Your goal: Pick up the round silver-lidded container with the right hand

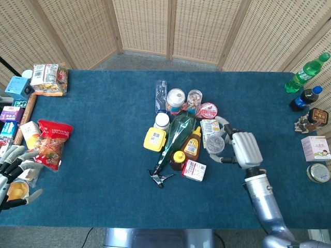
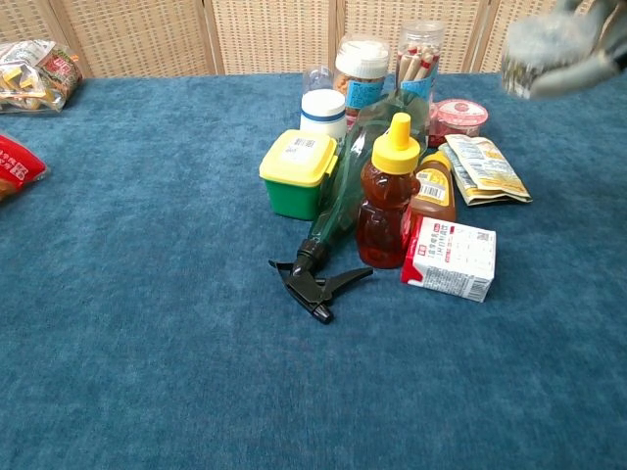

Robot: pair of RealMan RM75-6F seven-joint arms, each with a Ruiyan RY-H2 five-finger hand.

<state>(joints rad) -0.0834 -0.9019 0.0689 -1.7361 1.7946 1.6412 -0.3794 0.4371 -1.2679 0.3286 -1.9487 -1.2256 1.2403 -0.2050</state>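
Note:
My right hand (image 1: 244, 149) holds the round silver-lidded container (image 1: 215, 144) in its fingers, lifted above the table to the right of the pile. In the chest view the container (image 2: 535, 56) shows blurred at the top right corner with the fingers (image 2: 586, 69) wrapped around it. My left hand (image 1: 13, 173) is held up over the far left edge of the table with its fingers spread and nothing in it.
A pile stands mid-table: green spray bottle (image 2: 345, 176), honey bear bottle (image 2: 389, 194), yellow-lidded box (image 2: 299, 172), red and white carton (image 2: 450, 258), foil pouch (image 2: 486, 168), jars (image 2: 361, 70). Snack bags (image 1: 50, 144) lie left. Drink bottles (image 1: 306, 73) stand at the far right.

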